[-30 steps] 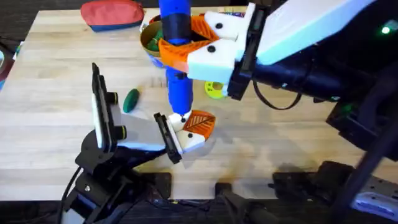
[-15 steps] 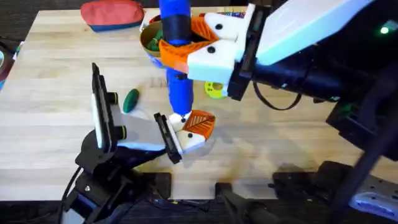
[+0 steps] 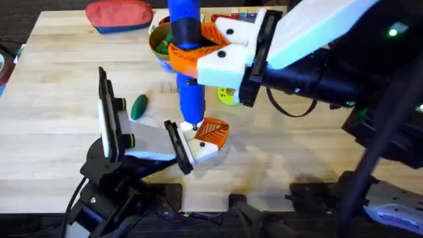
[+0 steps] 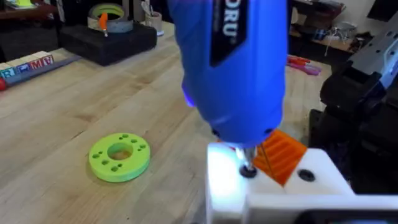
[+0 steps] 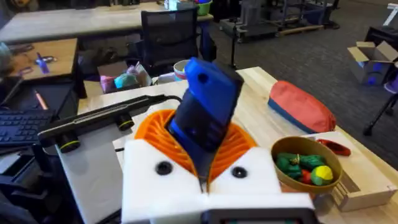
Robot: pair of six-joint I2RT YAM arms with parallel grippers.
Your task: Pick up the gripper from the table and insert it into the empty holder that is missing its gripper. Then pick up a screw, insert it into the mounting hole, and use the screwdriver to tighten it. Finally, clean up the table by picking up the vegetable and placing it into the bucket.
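Observation:
My right gripper point(image 3: 187, 47) is shut on the blue screwdriver point(image 3: 192, 99) and holds it upright; the handle point(image 5: 205, 121) sits between its orange pads. The screwdriver's tip rests on a screw point(image 4: 247, 169) in the white holder point(image 4: 311, 180), which carries the orange gripper wedge point(image 3: 213, 130). That holder point(image 3: 206, 151) sits at the tip of my left gripper point(image 3: 198, 140). The dark green vegetable point(image 3: 139, 106) lies on the table to the left of the screwdriver. The bucket point(image 5: 308, 180) stands at the back and has green and yellow toys in it.
A yellow-green ring point(image 3: 228, 96) lies just right of the screwdriver. A red zip pouch point(image 3: 119, 14) lies at the back left. The table point(image 3: 59, 132) is bare wood on the left and at the front right.
The rear of the right arm has shifted slightly to the left. The screwdriver, holder and left arm stay where they were.

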